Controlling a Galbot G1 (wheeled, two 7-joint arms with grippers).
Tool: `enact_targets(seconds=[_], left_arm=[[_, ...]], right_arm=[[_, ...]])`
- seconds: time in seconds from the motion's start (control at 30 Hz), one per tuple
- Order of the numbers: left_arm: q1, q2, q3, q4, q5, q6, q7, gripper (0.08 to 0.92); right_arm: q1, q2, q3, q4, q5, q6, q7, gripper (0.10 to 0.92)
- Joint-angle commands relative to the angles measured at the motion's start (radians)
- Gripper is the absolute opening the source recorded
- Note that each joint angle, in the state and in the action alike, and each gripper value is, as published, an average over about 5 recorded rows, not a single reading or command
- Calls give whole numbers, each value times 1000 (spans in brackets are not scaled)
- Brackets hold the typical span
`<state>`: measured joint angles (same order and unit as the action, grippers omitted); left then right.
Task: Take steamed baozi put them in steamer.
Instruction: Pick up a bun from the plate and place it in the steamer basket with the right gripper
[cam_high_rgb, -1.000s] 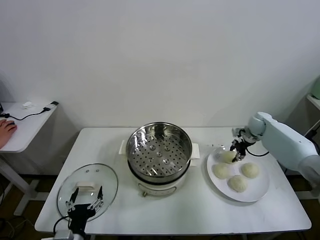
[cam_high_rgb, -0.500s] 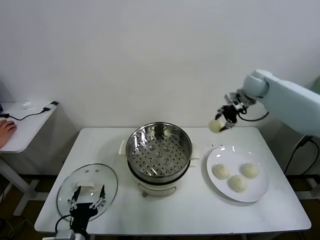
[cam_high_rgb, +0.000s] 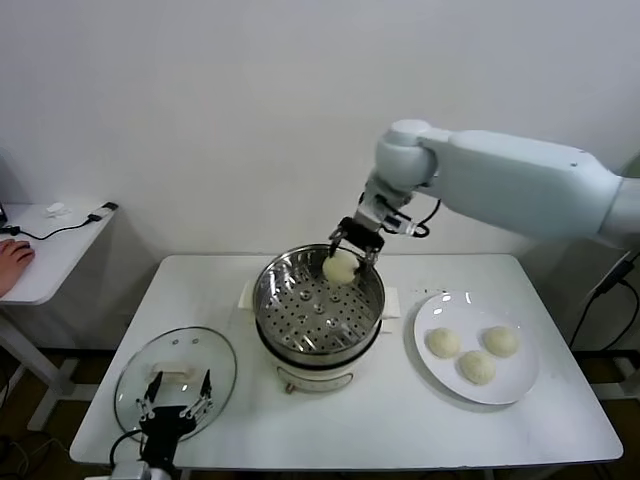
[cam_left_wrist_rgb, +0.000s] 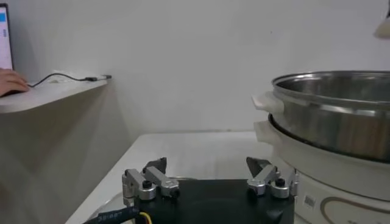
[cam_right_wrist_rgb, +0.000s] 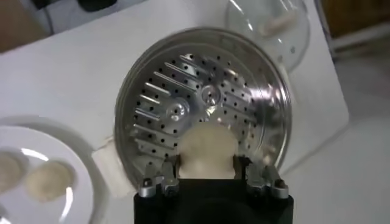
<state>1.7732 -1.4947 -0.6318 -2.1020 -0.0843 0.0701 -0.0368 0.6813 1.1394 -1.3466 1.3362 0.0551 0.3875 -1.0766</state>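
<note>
The shiny steamer (cam_high_rgb: 300, 315) stands mid-table on its white pot base. My right gripper (cam_high_rgb: 346, 258) hangs over the steamer's far side, shut on one cream-white steamed baozi (cam_high_rgb: 340, 267). From the right wrist, that baozi (cam_right_wrist_rgb: 207, 151) fills the gripper (cam_right_wrist_rgb: 207, 167) above the perforated floor (cam_right_wrist_rgb: 164, 100). Three more baozi (cam_high_rgb: 441, 342) (cam_high_rgb: 500, 340) (cam_high_rgb: 476, 367) lie on the white plate (cam_high_rgb: 520, 385) at the right. At the front left my left gripper (cam_high_rgb: 172, 398) is parked open and holds nothing; its wrist view shows the gripper (cam_left_wrist_rgb: 207, 173) beside the steamer wall (cam_left_wrist_rgb: 341, 115).
A round glass lid (cam_high_rgb: 175, 370) lies on the table at the front left, under the left gripper. To the far left a small side table (cam_high_rgb: 45, 255) carries a cable, and a person's hand (cam_high_rgb: 12, 262) rests on it. A white wall rises behind the table.
My right gripper lifted one baozi off the plate and carried it leftward across the table to above the steamer. The left arm has moved only slightly.
</note>
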Motion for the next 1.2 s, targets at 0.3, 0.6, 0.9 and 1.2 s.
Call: enact_targets(seconds=[0.3, 0.6, 0.9, 1.2], left_arm=[[1, -10, -2, 3, 11, -6, -2, 823], [-5, -9, -3, 8, 10, -11, -4, 823], [-5, -11, -5, 5, 10, -16, -6, 823], [0, -15, -5, -9, 11, -16, -5, 823]], right_arm=[[-230, 162, 87, -315, -369, 227, 117, 601], [-269, 202, 119, -416, -402, 237, 149, 601], [-278, 239, 135, -462, -400, 249, 175, 668], [-95, 130, 68, -319, -126, 222, 8, 820]])
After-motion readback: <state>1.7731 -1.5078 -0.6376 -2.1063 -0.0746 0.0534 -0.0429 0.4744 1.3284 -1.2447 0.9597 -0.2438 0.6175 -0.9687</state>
